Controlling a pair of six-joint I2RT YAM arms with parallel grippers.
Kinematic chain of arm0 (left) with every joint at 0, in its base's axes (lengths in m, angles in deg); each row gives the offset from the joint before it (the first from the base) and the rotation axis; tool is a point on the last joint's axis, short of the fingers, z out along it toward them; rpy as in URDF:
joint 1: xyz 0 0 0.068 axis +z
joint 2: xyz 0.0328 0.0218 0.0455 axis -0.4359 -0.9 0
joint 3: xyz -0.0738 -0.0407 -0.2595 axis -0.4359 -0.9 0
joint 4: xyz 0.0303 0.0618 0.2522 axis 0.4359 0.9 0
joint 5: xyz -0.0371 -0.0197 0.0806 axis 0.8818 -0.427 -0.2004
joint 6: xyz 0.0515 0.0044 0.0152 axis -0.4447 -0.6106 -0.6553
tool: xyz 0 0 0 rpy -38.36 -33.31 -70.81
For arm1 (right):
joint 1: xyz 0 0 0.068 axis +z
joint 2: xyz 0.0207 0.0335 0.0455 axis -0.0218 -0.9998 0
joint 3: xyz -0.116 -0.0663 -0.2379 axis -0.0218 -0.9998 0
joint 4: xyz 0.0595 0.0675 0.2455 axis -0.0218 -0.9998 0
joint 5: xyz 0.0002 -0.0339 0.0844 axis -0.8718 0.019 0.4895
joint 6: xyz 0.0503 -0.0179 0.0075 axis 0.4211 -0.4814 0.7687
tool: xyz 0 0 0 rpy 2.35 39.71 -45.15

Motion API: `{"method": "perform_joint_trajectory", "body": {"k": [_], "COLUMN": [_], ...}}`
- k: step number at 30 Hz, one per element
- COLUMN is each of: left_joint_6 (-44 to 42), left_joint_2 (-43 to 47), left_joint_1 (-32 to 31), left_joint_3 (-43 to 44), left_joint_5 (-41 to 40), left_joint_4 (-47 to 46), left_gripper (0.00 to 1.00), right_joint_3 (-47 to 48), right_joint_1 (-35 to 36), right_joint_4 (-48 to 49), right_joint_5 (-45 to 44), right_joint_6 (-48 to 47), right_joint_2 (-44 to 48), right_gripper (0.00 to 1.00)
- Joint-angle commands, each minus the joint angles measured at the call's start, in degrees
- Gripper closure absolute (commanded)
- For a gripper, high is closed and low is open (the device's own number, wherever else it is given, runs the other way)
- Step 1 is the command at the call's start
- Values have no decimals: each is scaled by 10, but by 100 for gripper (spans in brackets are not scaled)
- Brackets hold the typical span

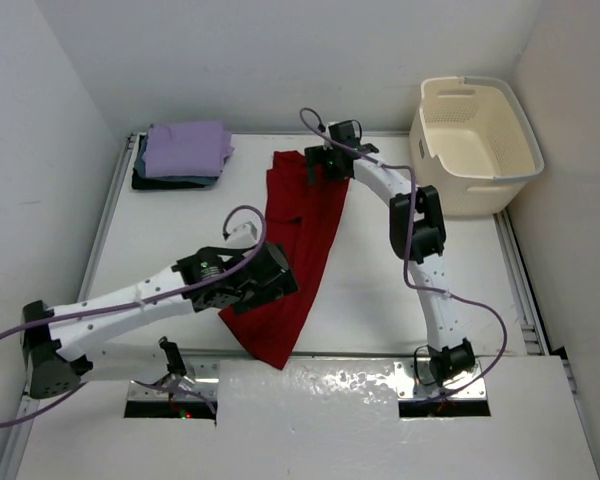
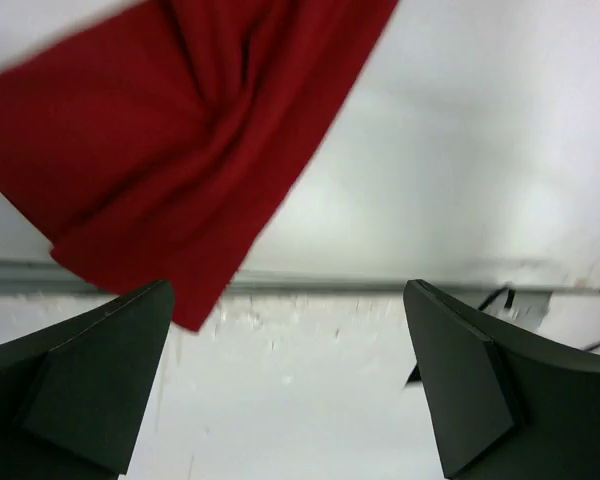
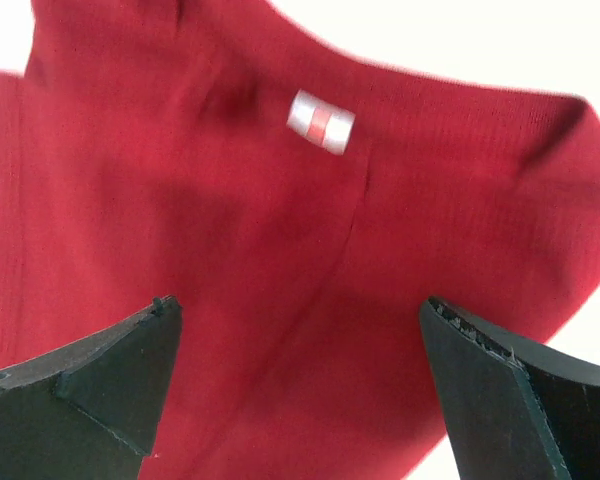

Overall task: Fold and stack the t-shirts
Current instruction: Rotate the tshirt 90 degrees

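Across the middle of the table point(image 1: 160, 230) lies the red shirt point(image 1: 300, 240), a long rumpled strip running from the far side down to the near rail point(image 2: 430, 283), which its near corner overlaps. It looks soft, light and limp, so it will likely sag and bunch wherever it is not held, and a single pinch would only drag it into a rope. Two grips at matching points, the shoulders or the hem corners, seem the better hold. A small label point(image 3: 320, 122) marks the neck end (a useful guide to which end is which), and it sits under the right gripper point(image 3: 300, 300), whose jaws stand wide apart above the cloth with nothing caught between them. The left gripper point(image 2: 288, 285) hovers just beside the near corner, jaws equally wide and empty. Well apart, at the far left, a folded stack point(image 1: 180, 175) carries the purple shirt point(image 1: 187, 147) on top; the basket point(image 1: 475, 170) stands at the far right
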Motion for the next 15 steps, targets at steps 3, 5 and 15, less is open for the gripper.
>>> {"method": "perform_joint_trajectory", "body": {"k": [3, 5, 15], "left_joint_6": [-79, -109, -258], "left_joint_2": [34, 42, -26], "left_joint_1": [152, 196, 365], "left_joint_3": [-28, -44, -78], "left_joint_5": [-48, -28, 72], "left_joint_4": [-6, -63, -163], "left_gripper": [0, 0, 0], "right_joint_3": [-85, -137, -265], "right_joint_1": [81, 113, 185], "right_joint_4": [-80, -67, -55], "right_joint_5": [-110, -169, -246], "right_joint_6": [-37, -2, 129], "right_joint_2": [136, 176, 195], "right_gripper": [1, 1, 1]}}
